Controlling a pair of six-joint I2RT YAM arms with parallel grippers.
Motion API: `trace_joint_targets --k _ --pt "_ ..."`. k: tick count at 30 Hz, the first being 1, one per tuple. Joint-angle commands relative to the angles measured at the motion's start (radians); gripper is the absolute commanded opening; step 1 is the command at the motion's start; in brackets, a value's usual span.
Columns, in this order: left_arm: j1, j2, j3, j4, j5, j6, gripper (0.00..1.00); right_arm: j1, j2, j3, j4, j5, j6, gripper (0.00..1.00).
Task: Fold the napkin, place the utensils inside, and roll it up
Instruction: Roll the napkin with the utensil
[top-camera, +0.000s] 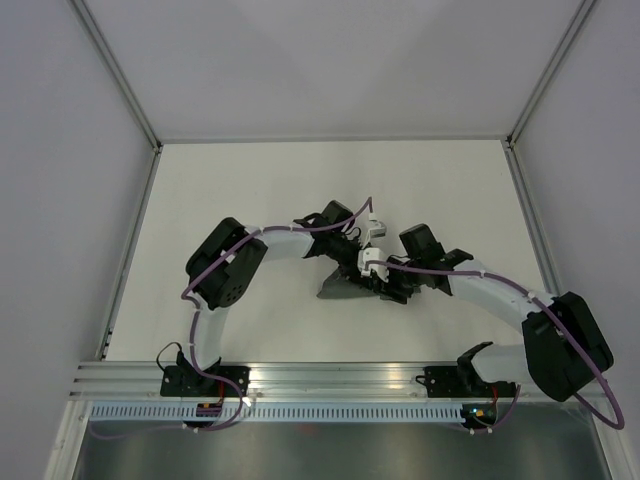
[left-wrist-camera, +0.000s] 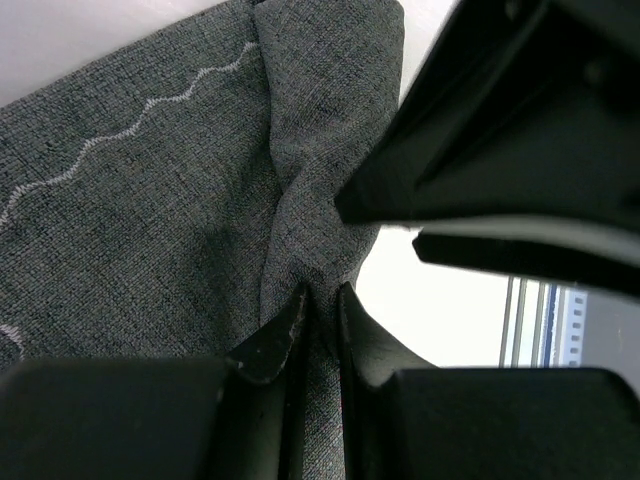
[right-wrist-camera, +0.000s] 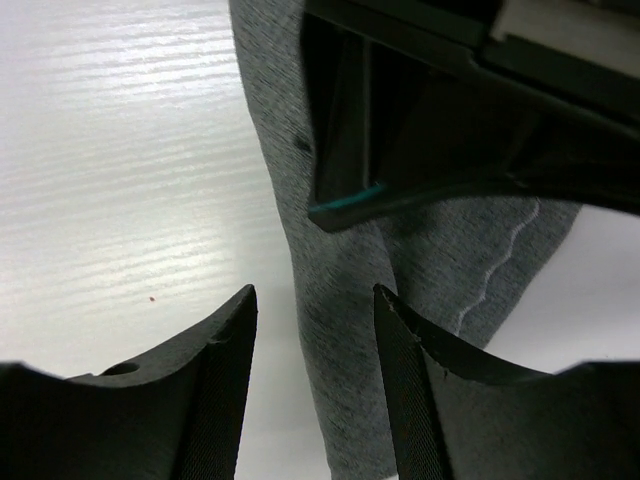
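The dark grey napkin (top-camera: 345, 287) lies bunched at the table's middle, mostly hidden under both arms. In the left wrist view my left gripper (left-wrist-camera: 322, 300) is shut on a raised fold of the napkin (left-wrist-camera: 150, 210), whose wavy light stitch line shows at the upper left. In the right wrist view my right gripper (right-wrist-camera: 315, 310) is open, its jaws on either side of a rolled edge of the napkin (right-wrist-camera: 340, 280), just above it. The left gripper's dark body hangs over the cloth there. The utensils are not in view.
The white table (top-camera: 250, 200) is bounded by grey walls with metal corner posts. An aluminium rail (top-camera: 330, 378) with the arm bases runs along the near edge. The two grippers (top-camera: 365, 265) are nearly touching over the cloth.
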Motion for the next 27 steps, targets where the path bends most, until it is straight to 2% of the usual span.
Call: trace_joint_targets --k 1,7,12,21,27 --pt "0.001 0.067 -0.013 -0.119 -0.033 -0.026 0.02 0.054 -0.008 -0.026 0.095 0.049 0.017 0.56" --pt "0.007 0.088 0.003 -0.122 -0.021 -0.032 0.02 0.092 0.045 -0.023 0.128 0.083 0.031 0.56" --pt "0.01 0.082 0.0 -0.124 -0.034 -0.032 0.03 0.098 0.088 -0.028 0.128 0.1 0.018 0.51" --pt "0.012 0.096 0.032 -0.136 -0.005 -0.042 0.06 0.098 0.137 -0.032 0.145 0.11 0.025 0.48" --pt "0.018 0.097 0.033 -0.139 -0.046 -0.051 0.16 0.098 0.167 -0.041 0.149 0.121 0.02 0.46"
